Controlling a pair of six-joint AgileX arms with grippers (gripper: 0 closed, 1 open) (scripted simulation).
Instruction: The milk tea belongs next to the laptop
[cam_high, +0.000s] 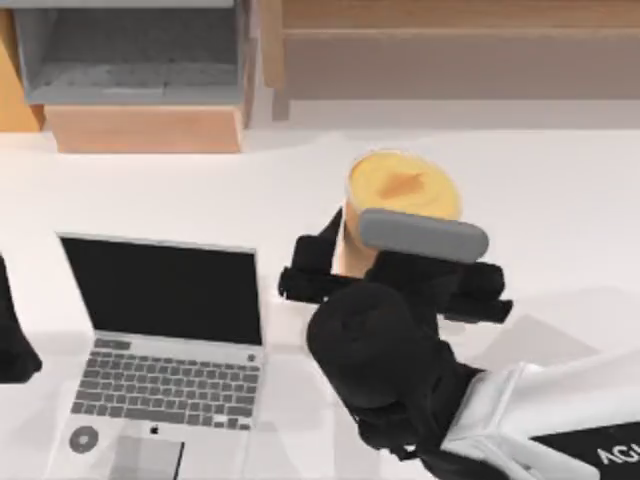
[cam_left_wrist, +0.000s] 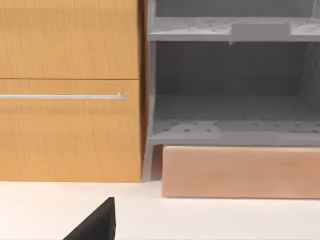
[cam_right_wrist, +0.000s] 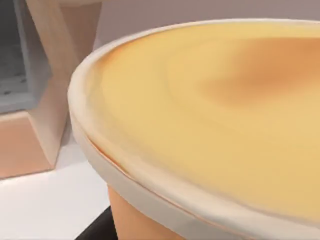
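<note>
Your right gripper (cam_high: 345, 245) clasps the milk tea (cam_high: 403, 187) at upper centre of the top view, right of the laptop (cam_high: 160, 350). Swing left carelessly and you risk striking the screen.

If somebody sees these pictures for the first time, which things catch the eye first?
First the round cup of milk tea with its yellow-orange top, standing right of centre on the white table, with the black right claw at its side. Then the open silver laptop with black screen at the table's front left.
</note>
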